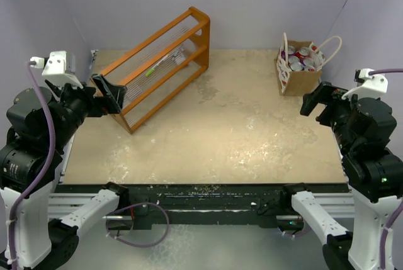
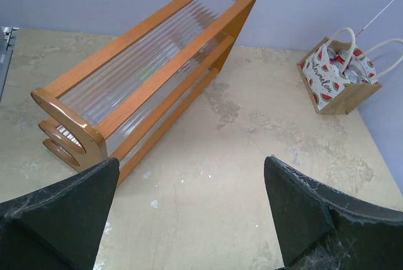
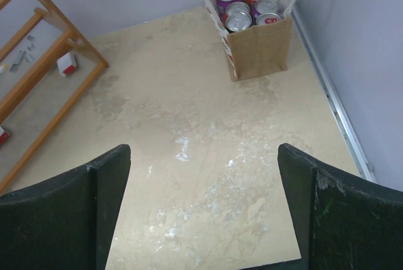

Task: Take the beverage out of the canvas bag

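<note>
The canvas bag [image 1: 301,80] stands upright in the table's [image 1: 208,138] far right corner, mouth up, so the drink cans [image 3: 242,7] packed inside can be reached from above. The right gripper [image 3: 201,175], fingers spread wide, faces it from nearby, probably the better placed to reach in. The left gripper [image 2: 192,169], also spread, hangs beside the wooden rack [image 1: 160,62].

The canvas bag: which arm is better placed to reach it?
Right. The canvas bag stands far right, just ahead of the open right gripper; the left gripper sits by the orange rack.
</note>
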